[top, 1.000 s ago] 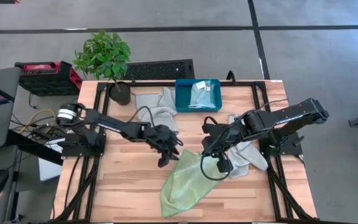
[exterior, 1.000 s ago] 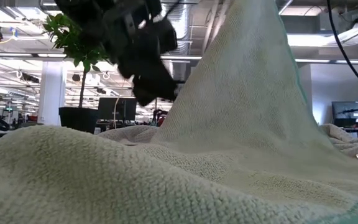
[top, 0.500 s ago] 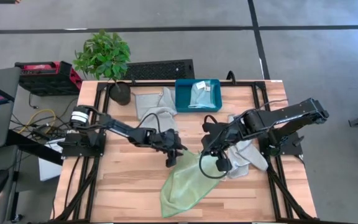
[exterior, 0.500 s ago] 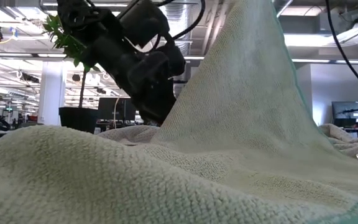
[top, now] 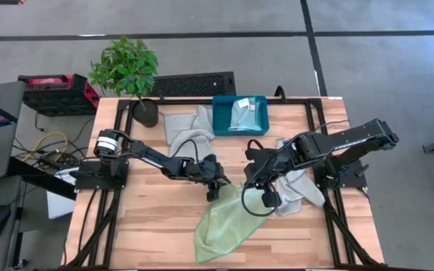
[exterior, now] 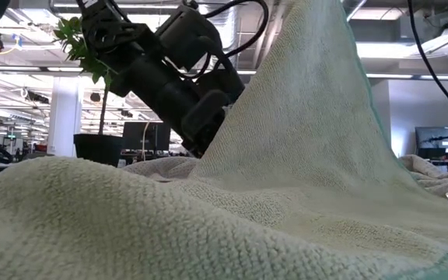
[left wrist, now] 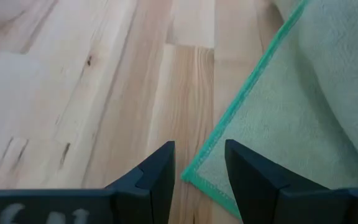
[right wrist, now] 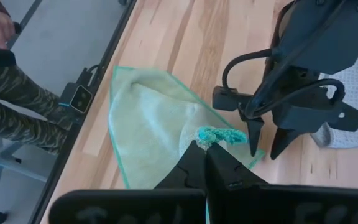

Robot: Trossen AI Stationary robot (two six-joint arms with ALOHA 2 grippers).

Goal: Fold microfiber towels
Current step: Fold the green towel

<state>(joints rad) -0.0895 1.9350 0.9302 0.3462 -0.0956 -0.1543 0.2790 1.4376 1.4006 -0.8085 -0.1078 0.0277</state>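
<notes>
The light green towel (top: 221,222) lies on the table's near middle, with one corner raised into a peak (exterior: 309,47). My right gripper (top: 249,186) is shut on that raised corner. My left gripper (top: 215,193) is open and low at the towel's far left corner (left wrist: 191,175), which lies flat on the wood. One finger (left wrist: 157,171) stands on each side of that corner, touching nothing that I can see. In the low view the towel hides the left gripper's (exterior: 201,132) fingertips. My right gripper pinches the green towel's bunched corner, by its teal hem (right wrist: 216,135), between its two shut fingers (right wrist: 197,163). The fingers come from above, pointing down. The corner is lifted clear and the cloth slopes down from it like a tent, its other end (top: 209,245) on the table.
A teal bin (top: 239,114) holding a folded cloth stands at the far edge, with a pale grey towel (top: 189,124) to its left. Another grey towel (top: 301,188) lies under the right arm. A potted plant (top: 130,71) stands at the far left. A person's leg (right wrist: 11,106) shows beside the table.
My left gripper has gone down and toward the table's right, up to the green towel's flat far left corner, staying open. The towel and my right gripper have kept still.
</notes>
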